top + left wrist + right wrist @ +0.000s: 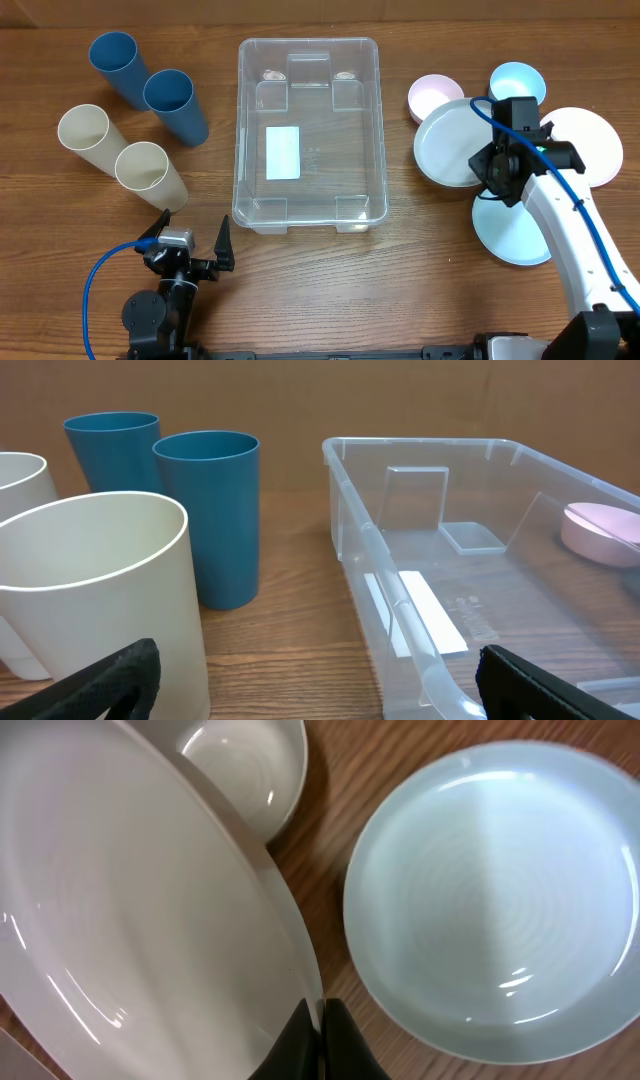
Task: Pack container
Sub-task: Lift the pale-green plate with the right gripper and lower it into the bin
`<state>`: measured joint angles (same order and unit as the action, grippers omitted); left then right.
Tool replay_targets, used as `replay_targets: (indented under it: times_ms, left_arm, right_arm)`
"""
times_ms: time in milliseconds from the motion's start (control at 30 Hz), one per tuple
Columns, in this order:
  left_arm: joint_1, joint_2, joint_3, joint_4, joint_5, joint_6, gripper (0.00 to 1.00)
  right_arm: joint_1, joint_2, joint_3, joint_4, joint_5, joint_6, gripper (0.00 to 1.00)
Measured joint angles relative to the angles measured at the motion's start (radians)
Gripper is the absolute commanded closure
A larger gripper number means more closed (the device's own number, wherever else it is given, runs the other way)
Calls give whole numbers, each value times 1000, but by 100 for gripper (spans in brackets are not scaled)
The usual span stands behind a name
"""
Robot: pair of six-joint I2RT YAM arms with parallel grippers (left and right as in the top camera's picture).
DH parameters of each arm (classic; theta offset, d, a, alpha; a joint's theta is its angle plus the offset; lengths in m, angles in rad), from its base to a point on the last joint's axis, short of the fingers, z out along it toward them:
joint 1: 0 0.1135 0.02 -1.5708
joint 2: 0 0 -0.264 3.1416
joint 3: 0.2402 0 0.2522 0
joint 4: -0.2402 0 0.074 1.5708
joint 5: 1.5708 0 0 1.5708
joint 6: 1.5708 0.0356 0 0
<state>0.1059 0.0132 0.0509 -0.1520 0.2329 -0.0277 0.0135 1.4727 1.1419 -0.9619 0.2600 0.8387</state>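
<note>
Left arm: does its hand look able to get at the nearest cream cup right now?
Probably yes. The left hand is open, and the nearest cream cup stands upright just ahead of it with nothing between them. The container sits off to the side, out of the path.

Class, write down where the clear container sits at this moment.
Overhead view: the container sits mid-table, blue cups on its left, the white plate on its right.
</note>
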Motion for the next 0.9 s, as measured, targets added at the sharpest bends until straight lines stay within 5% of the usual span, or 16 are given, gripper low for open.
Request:
replay_targets:
  times_ms: [367, 633, 900]
  left_arm:
    - [0, 0, 0, 0, 0, 0, 0]
    - [0, 0, 0, 0, 0, 0, 0]
    - [0, 0, 0, 0, 0, 0, 0]
  right_arm:
    - [79, -23, 359, -48, -184, -277, 96]
    - [342, -19, 393, -39, -287, -335, 96]
    - [523, 190, 393, -22, -246, -315, 96]
